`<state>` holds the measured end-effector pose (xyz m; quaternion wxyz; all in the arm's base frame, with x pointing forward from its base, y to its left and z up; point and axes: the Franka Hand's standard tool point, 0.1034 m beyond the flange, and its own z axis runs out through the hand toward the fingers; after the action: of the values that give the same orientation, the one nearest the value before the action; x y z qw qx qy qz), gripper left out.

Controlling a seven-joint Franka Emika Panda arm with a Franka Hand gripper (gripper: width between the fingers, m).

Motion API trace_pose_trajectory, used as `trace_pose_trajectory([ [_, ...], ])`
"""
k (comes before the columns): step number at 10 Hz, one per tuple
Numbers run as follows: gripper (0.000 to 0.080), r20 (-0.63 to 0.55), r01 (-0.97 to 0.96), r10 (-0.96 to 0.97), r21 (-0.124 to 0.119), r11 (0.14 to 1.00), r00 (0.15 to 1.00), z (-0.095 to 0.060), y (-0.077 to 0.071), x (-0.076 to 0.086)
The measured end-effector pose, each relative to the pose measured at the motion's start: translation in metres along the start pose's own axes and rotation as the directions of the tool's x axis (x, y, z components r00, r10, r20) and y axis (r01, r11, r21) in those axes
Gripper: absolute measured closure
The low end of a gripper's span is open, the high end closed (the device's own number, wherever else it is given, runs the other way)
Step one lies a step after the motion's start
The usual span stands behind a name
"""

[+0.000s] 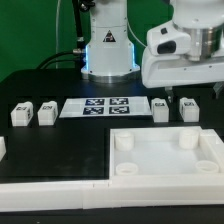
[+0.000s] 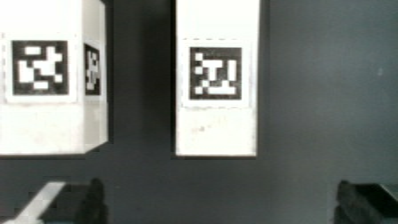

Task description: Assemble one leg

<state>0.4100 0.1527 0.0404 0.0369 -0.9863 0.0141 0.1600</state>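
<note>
Gripper (image 2: 217,205) hangs above the leg (image 2: 217,100), fingers (image 2: 71,203) spread, holding nothing. Likely light, rigid, slick plastic — pinch its long flat sides squarely.

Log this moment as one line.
gripper: open | holding: nothing | over: leg, not touching | leg: on table

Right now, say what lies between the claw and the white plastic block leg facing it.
Only bare black table, per the wrist view, separates the open claw from the white plastic leg.
</note>
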Motion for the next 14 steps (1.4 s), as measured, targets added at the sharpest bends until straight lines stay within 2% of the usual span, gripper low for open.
trace_pose_trajectory([
  [1, 0.0151, 0.142, -0.01, 0.012, -0.017, 1.0, 0.99, 0.004, 0.003, -0.01],
  [2, 0.0151, 0.26, -0.009, 0.015, -0.024, 1.0, 0.965, 0.002, -0.001, -0.008],
  [4, 0.0151, 0.418, 0.001, 0.013, -0.032, 0.999, 0.908, 0.003, -0.001, -0.008],
  [5, 0.0151, 0.418, -0.002, 0.013, -0.028, 1.0, 0.908, 0.005, -0.002, -0.002],
  [6, 0.0151, 0.415, 0.0, 0.012, -0.028, 1.0, 0.91, 0.005, -0.003, -0.003],
  [7, 0.0151, 0.424, -0.016, 0.032, -0.04, 0.999, 0.905, 0.009, -0.005, -0.006],
  [11, 0.0151, 0.436, -0.004, 0.027, -0.053, 0.999, 0.899, 0.039, -0.011, -0.02],
  [13, 0.0151, 0.438, -0.003, 0.026, -0.053, 0.999, 0.899, 0.04, -0.01, -0.021],
  [14, 0.0237, 0.438, -0.003, 0.026, -0.053, 0.999, 0.899, 0.04, -0.01, -0.021],
])
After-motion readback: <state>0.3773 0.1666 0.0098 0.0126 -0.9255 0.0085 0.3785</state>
